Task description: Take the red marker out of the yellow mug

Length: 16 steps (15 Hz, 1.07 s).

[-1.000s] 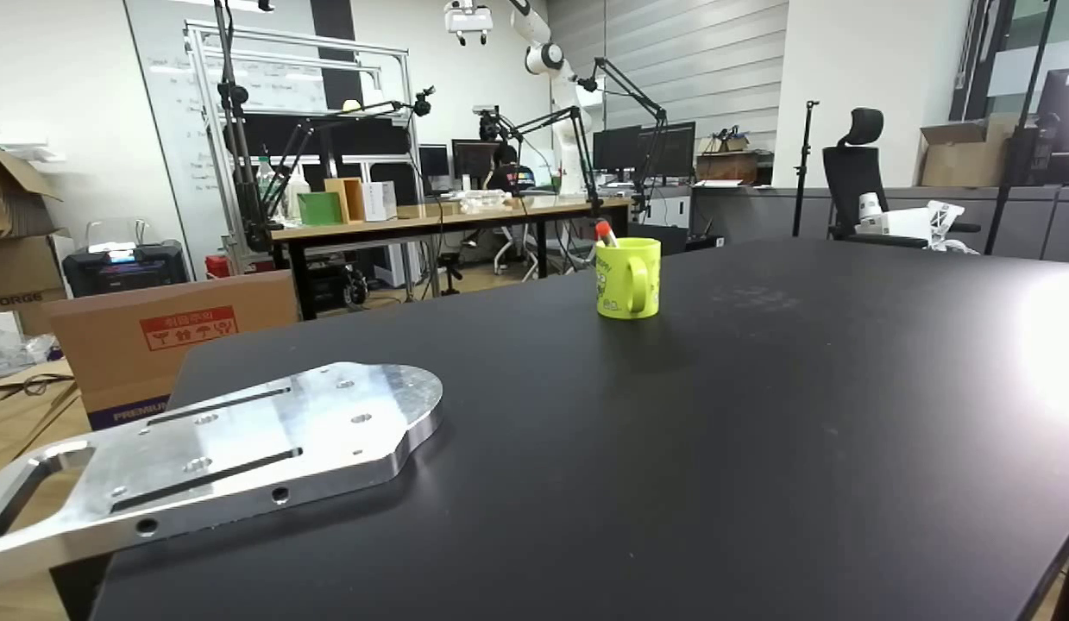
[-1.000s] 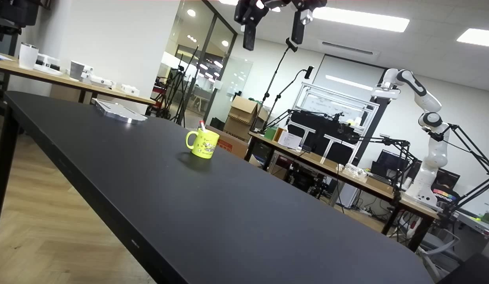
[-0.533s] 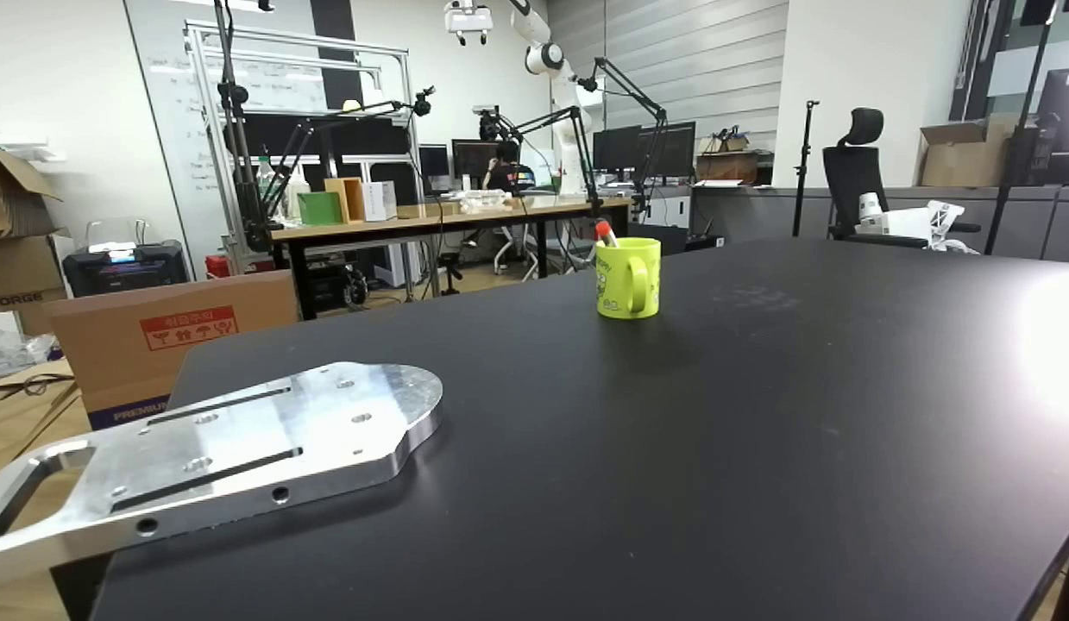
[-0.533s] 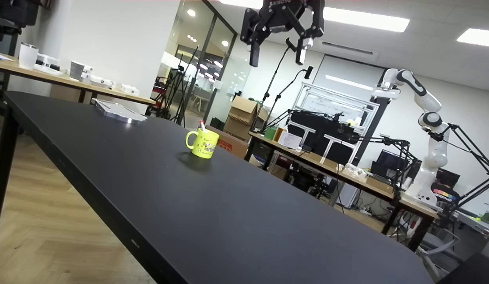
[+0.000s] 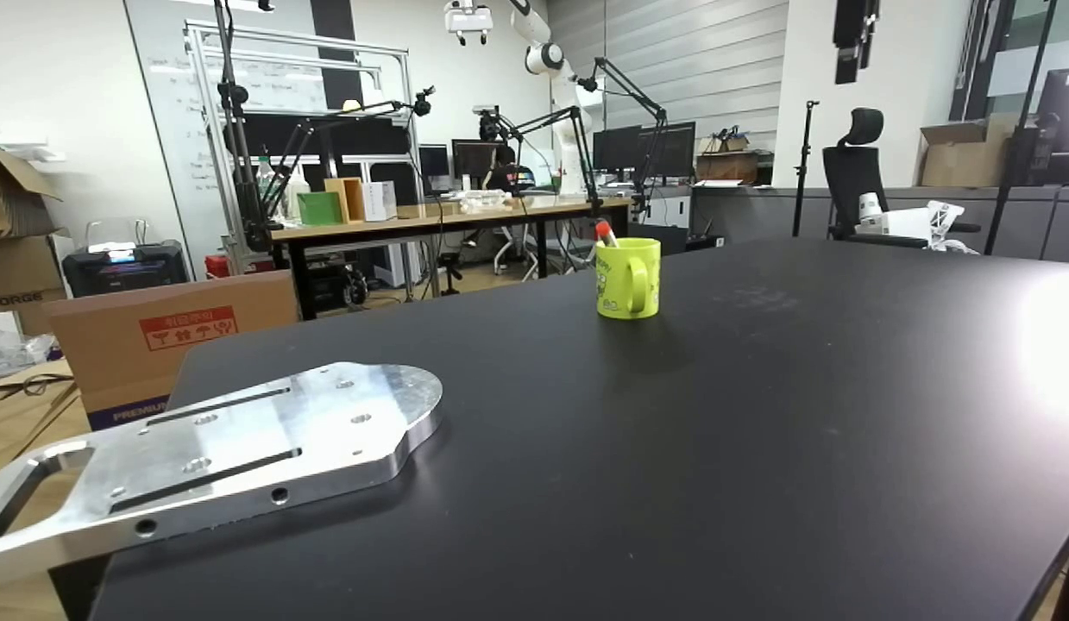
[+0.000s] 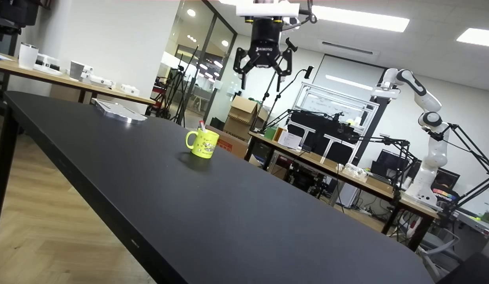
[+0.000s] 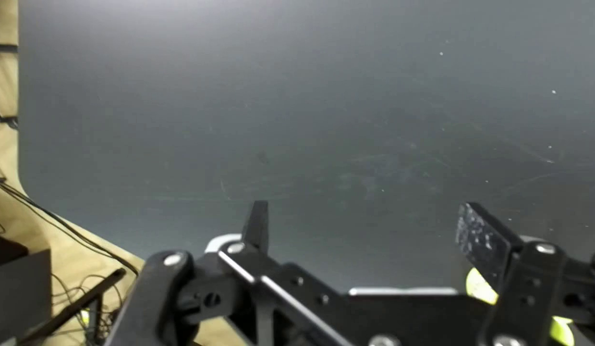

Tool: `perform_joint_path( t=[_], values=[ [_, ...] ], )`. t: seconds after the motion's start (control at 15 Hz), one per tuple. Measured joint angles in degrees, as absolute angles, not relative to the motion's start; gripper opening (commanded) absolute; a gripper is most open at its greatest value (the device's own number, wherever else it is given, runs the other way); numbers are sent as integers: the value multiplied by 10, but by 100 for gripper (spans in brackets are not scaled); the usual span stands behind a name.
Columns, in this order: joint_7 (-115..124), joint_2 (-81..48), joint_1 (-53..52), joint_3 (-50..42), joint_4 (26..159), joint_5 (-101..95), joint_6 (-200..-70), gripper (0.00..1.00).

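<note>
Evidently, the red marker (image 6: pixel 202 126) is held inside the yellow mug (image 6: pixel 206 144), and has yet to be taken out. In both exterior views it is seen below and to the left of the gripper (image 6: pixel 261 84), well apart from it. In the wrist view the mug is presumably the yellow glimpsed at the near right, mostly covered by one of the fingers (image 7: pixel 482 240), and the marker is not made out there. On this relation the coming move is judged to turn: a sideways shift toward the mug should be made before any descent.

The marker's long axis is steep rather than vertical, leaned to the left in both exterior views. Its red end is pointed up, clear of the rim, with a whitish stretch below it; the lower end is hidden by the mug. Since only a short length is exposed, the rim might be struck by a low grasp.

The mug is stood upright on the black table (image 6: pixel 228 205), near the far edge, with its handle (image 5: pixel 639 285) turned to the near side in an exterior view. The gripper's fingers are pointed down and spread wide, and nothing is gripped between them. Farther out, in an exterior view, a flat metal plate (image 5: pixel 275 427) is laid at the near left; beyond the table, a white robot arm (image 6: pixel 437 157) is seen at a wooden bench (image 5: pixel 422 217).
</note>
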<state>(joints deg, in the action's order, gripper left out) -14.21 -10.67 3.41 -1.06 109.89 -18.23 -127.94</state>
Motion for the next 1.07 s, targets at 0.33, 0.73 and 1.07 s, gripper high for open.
perform_joint_path(
  t=[0.33,0.73,1.07],
  values=[
    [-213,-195,-27,39,992,-182,-1245,100],
    [-226,-237,-53,54,936,-182,-1209,100],
    [-230,-237,-50,53,933,-182,-1208,100]
  ],
)
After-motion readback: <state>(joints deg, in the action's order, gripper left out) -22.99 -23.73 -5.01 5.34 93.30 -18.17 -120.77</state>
